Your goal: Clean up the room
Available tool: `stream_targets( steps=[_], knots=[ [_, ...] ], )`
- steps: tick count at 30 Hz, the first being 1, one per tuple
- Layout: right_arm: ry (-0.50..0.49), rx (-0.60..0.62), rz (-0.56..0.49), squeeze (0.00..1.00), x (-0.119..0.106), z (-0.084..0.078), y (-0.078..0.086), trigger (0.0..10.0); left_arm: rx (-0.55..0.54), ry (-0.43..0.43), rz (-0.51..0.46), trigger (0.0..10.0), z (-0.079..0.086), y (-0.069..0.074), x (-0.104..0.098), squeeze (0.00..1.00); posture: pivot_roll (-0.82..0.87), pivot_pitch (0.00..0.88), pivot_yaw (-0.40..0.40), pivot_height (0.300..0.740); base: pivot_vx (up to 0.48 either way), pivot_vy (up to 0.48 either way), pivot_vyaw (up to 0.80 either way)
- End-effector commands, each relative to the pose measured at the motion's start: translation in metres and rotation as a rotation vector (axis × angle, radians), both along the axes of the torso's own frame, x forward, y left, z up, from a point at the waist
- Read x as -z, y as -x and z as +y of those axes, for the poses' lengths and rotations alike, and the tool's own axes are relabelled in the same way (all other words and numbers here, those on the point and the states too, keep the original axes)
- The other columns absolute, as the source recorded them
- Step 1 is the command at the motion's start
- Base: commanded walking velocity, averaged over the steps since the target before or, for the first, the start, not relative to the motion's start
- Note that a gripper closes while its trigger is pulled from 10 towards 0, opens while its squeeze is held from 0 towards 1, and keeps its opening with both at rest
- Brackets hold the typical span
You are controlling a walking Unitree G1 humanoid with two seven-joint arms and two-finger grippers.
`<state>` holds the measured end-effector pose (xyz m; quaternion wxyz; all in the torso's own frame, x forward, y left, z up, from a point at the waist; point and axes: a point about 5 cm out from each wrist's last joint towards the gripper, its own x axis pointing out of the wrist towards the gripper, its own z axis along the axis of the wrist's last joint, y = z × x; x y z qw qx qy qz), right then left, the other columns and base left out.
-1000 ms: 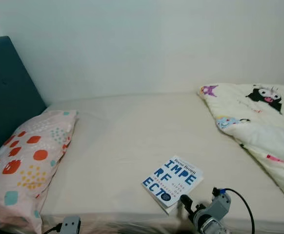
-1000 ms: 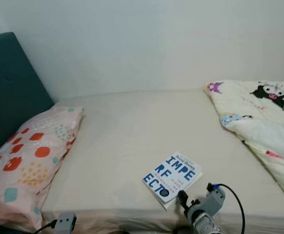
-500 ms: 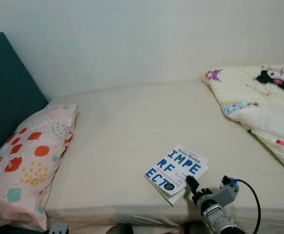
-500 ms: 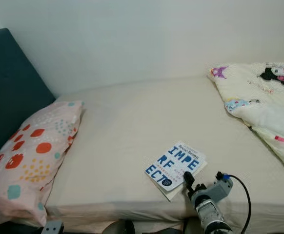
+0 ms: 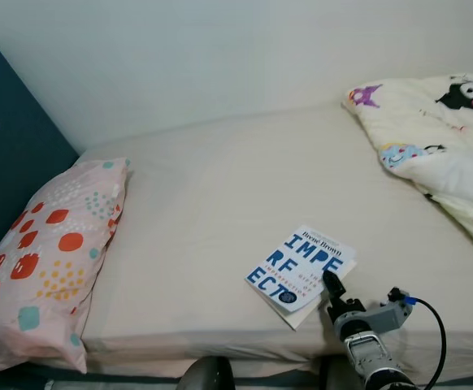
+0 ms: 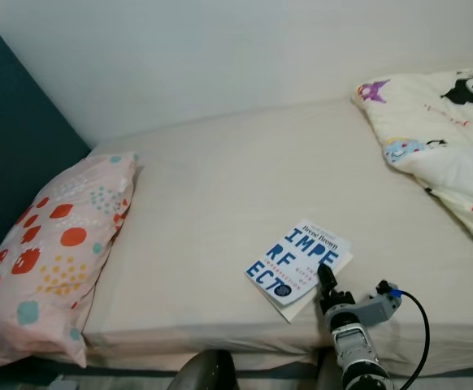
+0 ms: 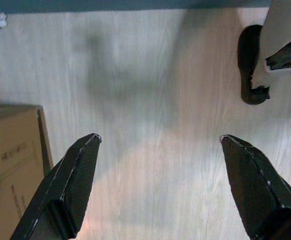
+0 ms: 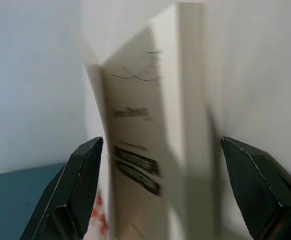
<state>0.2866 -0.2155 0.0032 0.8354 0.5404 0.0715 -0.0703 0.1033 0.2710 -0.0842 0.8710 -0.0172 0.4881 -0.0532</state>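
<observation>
— Where was the book [image 5: 301, 264]?
— Flat on the bed [image 5: 212, 211], near the front edge, around its middle, cover up, blue letters on white. Turned at a slant to that edge.

— And the right gripper [image 5: 331, 284]?
— At the book's near right corner, reaching in over the bed's front edge. Black fingers [image 8: 78, 185] spread wide in the wrist view, 1 on each side of the book's edge, not clamped on it. Cannot tell whether touching the cover.

— Anything in the way?
— Bare sheet around the book. Spotted pink pillow [image 5: 45, 260] at the left end, against the dark teal headboard [image 5: 9, 154], well apart from the book. Cartoon-print quilt [image 5: 440, 154] bunched at the right end, also well apart. Pale wall [image 5: 220, 57] along the bed's back edge.

— Left gripper [image 7: 158, 145]?
— Hung idle over pale wood floor [image 7: 150, 100], 2 fingers apart and holding nothing. Cardboard box [image 7: 10, 170] beside 1 finger, a dark shoe-like shape [image 7: 250, 70] farther off.
</observation>
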Motion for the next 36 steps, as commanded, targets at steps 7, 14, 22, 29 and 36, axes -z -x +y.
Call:
stream_targets(
  steps=[7, 14, 22, 29, 36],
  knots=[
    [-0.006, -0.08, 0.003, 0.0, 0.001, 0.016, -0.002, 0.0, 0.014, -0.012, 0.011, 10.0, 0.003, 0.003, -0.001, 0.0, 0.19, 0.216, 0.25, 0.616, 0.0, 0.0, 0.0],
    [0.027, -0.058, 0.089, 0.0, 0.013, 0.01, 0.01, 0.0, 0.025, 0.018, -0.015, 10.0, -0.01, -0.008, 0.001, 0.0, 0.16, 0.212, 0.233, 0.616, 0.0, 0.0, 0.0],
    [0.026, -0.044, 0.065, 0.0, 0.015, 0.002, 0.016, 0.0, 0.01, 0.03, -0.011, 10.0, -0.021, -0.011, 0.005, 0.0, 0.12, 0.187, 0.205, 0.616, 0.0, 0.0, 0.0],
    [0.033, -0.128, -0.199, 0.0, -0.018, -0.007, -0.005, 0.0, -0.03, 0.045, -0.011, 10.0, -0.037, -0.02, 0.008, 0.0, 0.04, 0.131, 0.158, 0.616, 0.0, 0.0, 0.0],
    [0.114, -0.467, -0.408, 0.0, -0.046, 0.029, -0.022, 0.0, -0.106, 0.076, -0.104, 10.0, -0.052, -0.056, 0.0, 0.0, -0.03, 0.061, 0.106, 0.616, 0.0, 0.0, 0.0]
  ],
)
